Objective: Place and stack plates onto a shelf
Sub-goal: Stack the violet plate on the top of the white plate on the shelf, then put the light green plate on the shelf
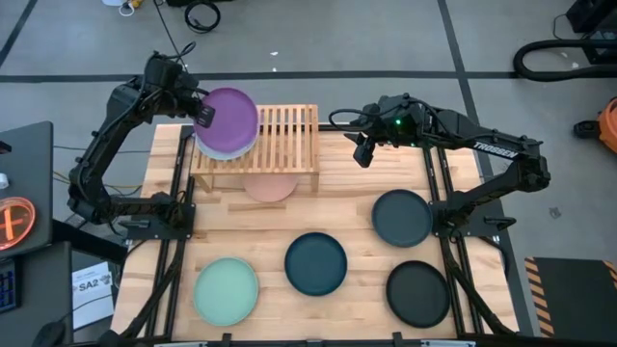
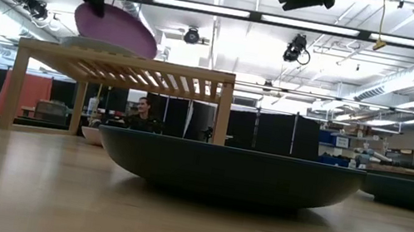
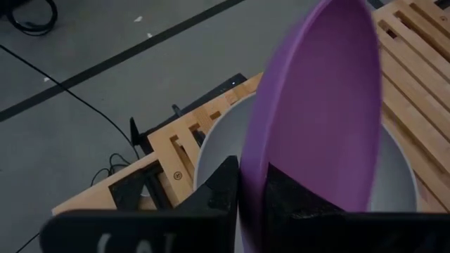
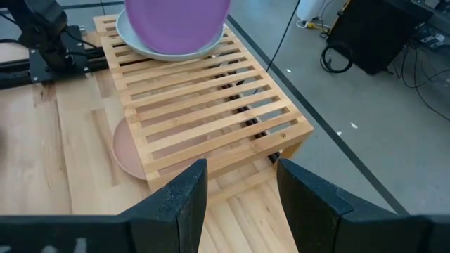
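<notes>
My left gripper [image 1: 205, 116] is shut on a purple plate [image 1: 231, 118] over the left end of the light-wood shelf [image 1: 287, 135]. The plate is tilted above a pale blue plate [image 3: 211, 151], which rests flat on the slats. In the low view the purple plate [image 2: 116, 29] slopes down away from the gripper, its low edge close to the pale blue plate [image 2: 76, 42]. A pink plate [image 1: 270, 186] lies on the table under the shelf. My right gripper [image 1: 364, 149] hangs open beyond the shelf's right end, holding nothing. My left gripper pinches the purple plate's rim [image 3: 251, 184] between its two fingers [image 3: 219, 188], one on each face. It comes from the shelf's left side, slanting down. The plate is tilted, high at the gripper. Whether its low far edge touches the pale blue plate I cannot tell.
On the table in front of the shelf lie a mint green plate [image 1: 227, 289], a dark teal plate [image 1: 315, 262], a grey-teal plate [image 1: 402, 217] and a black plate [image 1: 417, 292]. The right half of the shelf's slatted top [image 4: 225, 119] is bare.
</notes>
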Available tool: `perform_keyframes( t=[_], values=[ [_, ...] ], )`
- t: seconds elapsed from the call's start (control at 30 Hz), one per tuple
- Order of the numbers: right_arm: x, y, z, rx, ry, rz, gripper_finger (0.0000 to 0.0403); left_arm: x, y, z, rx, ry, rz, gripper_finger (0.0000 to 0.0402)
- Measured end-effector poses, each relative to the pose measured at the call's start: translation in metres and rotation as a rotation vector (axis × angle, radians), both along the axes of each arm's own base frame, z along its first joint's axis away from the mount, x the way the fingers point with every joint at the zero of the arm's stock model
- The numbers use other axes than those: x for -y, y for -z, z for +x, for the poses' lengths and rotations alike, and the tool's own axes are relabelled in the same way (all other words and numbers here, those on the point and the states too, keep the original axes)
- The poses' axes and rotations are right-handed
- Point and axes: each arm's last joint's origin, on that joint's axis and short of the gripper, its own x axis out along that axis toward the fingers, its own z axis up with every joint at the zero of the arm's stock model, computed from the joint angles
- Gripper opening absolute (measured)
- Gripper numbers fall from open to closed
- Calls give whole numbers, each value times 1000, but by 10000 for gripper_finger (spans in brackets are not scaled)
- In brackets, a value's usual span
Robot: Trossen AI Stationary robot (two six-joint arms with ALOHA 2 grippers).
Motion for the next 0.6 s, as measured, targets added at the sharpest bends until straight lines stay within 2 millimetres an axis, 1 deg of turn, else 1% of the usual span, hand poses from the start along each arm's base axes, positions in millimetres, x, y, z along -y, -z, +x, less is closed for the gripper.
perform_keyframes(
  t=[0.6],
  values=[
    [0, 0, 0, 0, 1, -1, 177, 0, 0, 0, -1, 1, 0, 134]
  ],
)
